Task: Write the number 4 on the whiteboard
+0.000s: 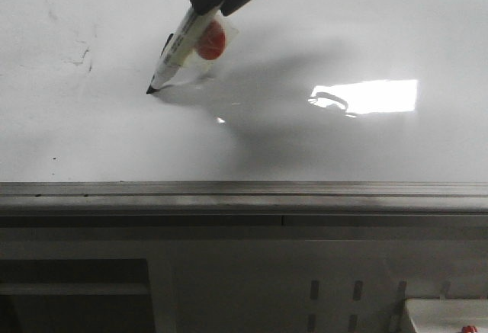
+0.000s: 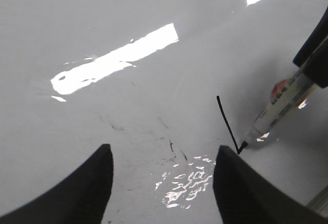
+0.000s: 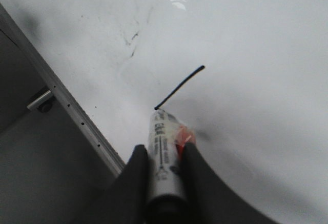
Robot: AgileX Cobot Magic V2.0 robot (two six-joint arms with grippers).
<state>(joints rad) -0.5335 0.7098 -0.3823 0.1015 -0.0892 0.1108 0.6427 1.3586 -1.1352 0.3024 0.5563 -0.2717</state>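
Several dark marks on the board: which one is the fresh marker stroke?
The straight black line ending at the marker tip, held by the right gripper. The other marks are faint, broken smudges.

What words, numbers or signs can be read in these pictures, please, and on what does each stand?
Marker: dark print runs along the barrel, too blurred to read in any view.
Whiteboard: one black stroke, the start of the number 4, no readable figure yet.
Whiteboard: faint dark smudges, not writing.
No other text shows.
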